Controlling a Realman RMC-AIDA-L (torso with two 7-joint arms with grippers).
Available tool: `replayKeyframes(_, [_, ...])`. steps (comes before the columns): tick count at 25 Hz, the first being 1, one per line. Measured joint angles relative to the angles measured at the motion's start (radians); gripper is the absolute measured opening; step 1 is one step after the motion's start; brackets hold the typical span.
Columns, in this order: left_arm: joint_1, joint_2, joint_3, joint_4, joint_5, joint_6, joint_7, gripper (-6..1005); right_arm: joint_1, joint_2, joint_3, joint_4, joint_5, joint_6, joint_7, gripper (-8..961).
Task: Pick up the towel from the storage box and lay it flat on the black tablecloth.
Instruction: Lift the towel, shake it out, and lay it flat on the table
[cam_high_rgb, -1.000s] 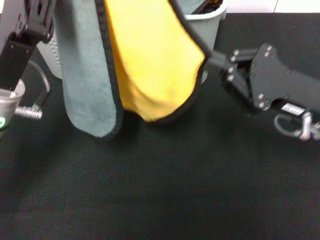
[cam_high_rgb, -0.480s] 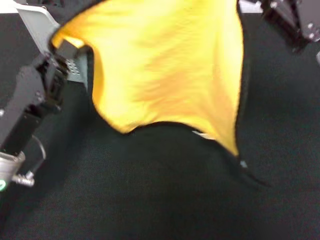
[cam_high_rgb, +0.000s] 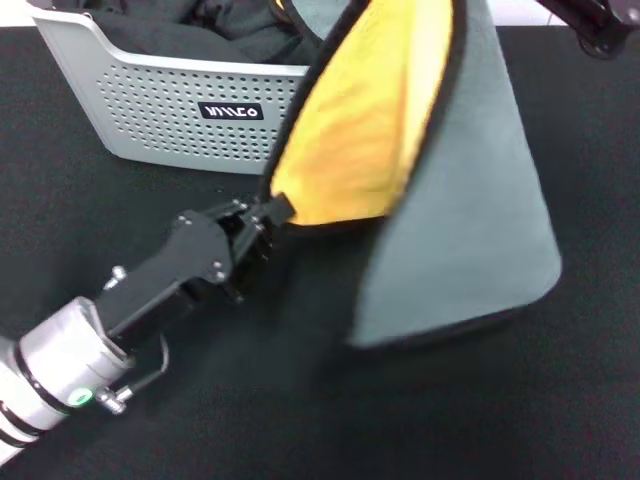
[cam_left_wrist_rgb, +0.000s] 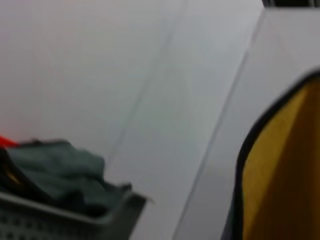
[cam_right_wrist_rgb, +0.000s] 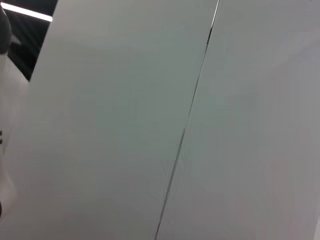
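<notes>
Towel (cam_high_rgb: 440, 190) being let go at its lower yellow corner by left gripper (cam_high_rgb: 268, 215), jaws opening at black trim, hanging above black tablecloth (cam_high_rgb: 330, 420). Beyond the jaws, storage box (cam_high_rgb: 150, 110) holding dark cloths (cam_left_wrist_rgb: 55, 172), plainest from head camera. Right gripper (cam_high_rgb: 600, 20) cut off far behind; grip unreadable.

Head camera looks down; wrist cameras face pale panels.
</notes>
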Motion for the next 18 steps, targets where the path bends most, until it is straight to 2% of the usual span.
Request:
replayKeyframes(4, [-0.011, -0.002, -0.001, 0.004, 0.042, -0.071, 0.006, 135, 0.019, 0.003, 0.025, -0.027, -0.038, 0.010, 0.042, 0])
replayKeyframes(9, [-0.008, -0.008, -0.009, 0.005, 0.041, -0.132, 0.007, 182, 0.020, -0.006, 0.038, -0.036, -0.041, -0.004, 0.062, 0])
replayKeyframes(12, [-0.008, -0.008, -0.010, 0.005, 0.035, -0.131, 0.007, 242, 0.016, -0.018, 0.046, -0.042, -0.047, -0.041, 0.071, 0])
replayKeyframes(18, [-0.012, -0.011, -0.011, 0.008, 0.019, -0.117, 0.018, 362, 0.058, -0.059, 0.123, -0.048, -0.129, -0.198, 0.155, -1])
